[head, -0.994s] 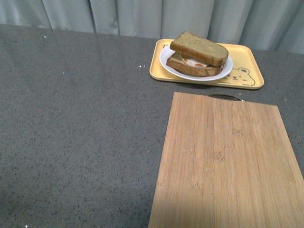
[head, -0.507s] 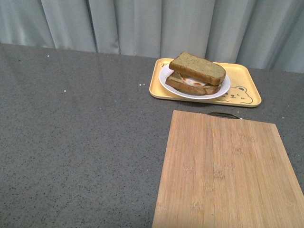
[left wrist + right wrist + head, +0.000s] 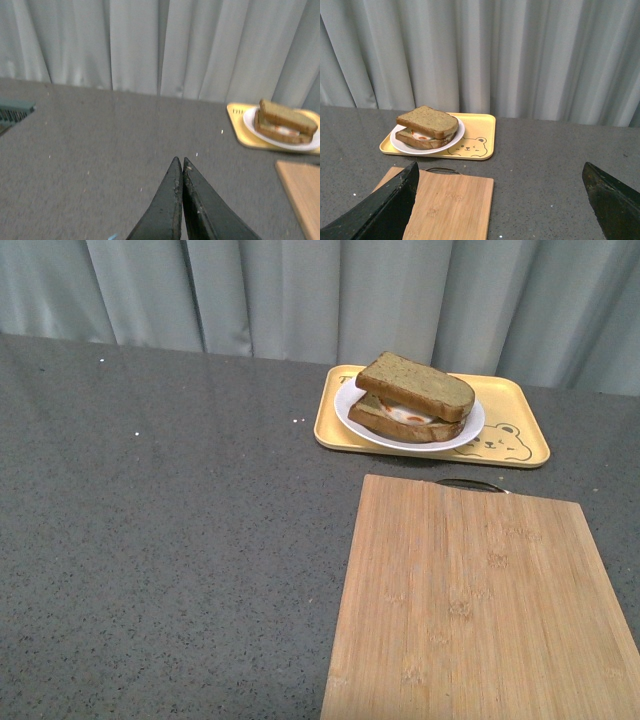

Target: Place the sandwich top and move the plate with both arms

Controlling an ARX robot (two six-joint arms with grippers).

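Observation:
The sandwich top (image 3: 415, 385), a plain brown bread slice, lies tilted on the egg-bearing slice on the round white plate (image 3: 360, 426). The plate sits on a yellow bear-print tray (image 3: 520, 445) at the back of the table. Neither arm shows in the front view. My left gripper (image 3: 179, 162) is shut and empty, over the bare grey table, far from the plate (image 3: 250, 120). My right gripper (image 3: 500, 172) is wide open and empty, held back from the sandwich top (image 3: 427, 121) and plate (image 3: 457, 132).
A bamboo cutting board (image 3: 480, 600) with a dark metal handle (image 3: 470, 483) lies in front of the tray, on the right half of the grey speckled table (image 3: 170, 510). Grey curtains hang behind the table. A dark ribbed object (image 3: 12, 112) sits at the edge of the left wrist view.
The front view has tilted up: tray, plate and board sit lower in the picture and more curtain shows. The sandwich and plate have not moved on the tray.

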